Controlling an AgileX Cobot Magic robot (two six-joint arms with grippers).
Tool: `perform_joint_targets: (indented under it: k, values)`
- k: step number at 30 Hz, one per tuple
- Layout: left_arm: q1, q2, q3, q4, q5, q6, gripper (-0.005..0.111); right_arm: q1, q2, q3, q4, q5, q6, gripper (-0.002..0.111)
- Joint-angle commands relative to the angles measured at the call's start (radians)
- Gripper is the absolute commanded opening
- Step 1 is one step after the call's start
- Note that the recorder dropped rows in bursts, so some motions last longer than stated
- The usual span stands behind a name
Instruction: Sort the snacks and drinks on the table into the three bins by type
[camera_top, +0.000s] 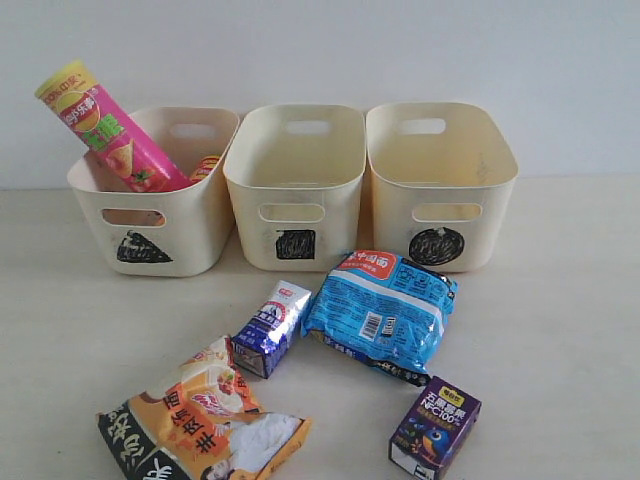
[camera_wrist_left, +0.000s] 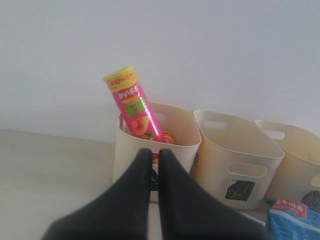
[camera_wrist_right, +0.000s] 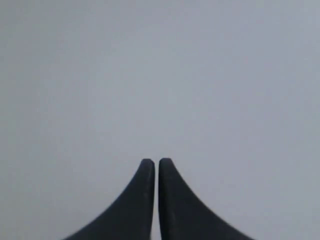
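Your left tool (camera_wrist_left: 155, 152) and right tool (camera_wrist_right: 156, 162) are both pressed together, empty; the pink tube (camera_top: 108, 125) leans in the triangle bin (camera_top: 195, 225).

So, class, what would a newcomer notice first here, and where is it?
The pink chip tube with a yellow lid leans out of the triangle-marked bin, leftmost in the row. On the table in front, the blue crinkly packet lies centrally, and the orange-black-white bag lies at the near left of the exterior view.
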Motion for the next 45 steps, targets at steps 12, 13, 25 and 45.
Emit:
perform_joint_targets:
  k: [12,13,25,45]
  values:
    - [0.0,-0.002,0.004,-0.003,-0.015,0.007,0.004,0.001,0.363,-0.62,0.026,0.685,0.273,0.001]
    - [0.0,-0.002,0.004,-0.003,-0.015,0.007,0.004,0.001,0.437,-0.679,0.026,0.676,0.271,0.001]
    - [0.0,-0.002,0.004,-0.003,-0.015,0.049,0.004,0.001,0.851,-0.86,0.031,0.655,0.366,0.001]
    - [0.0,-0.002,0.177,0.007,-0.198,0.066,0.004,0.001,1.249,-0.802,0.776,0.924,-0.415,0.001]
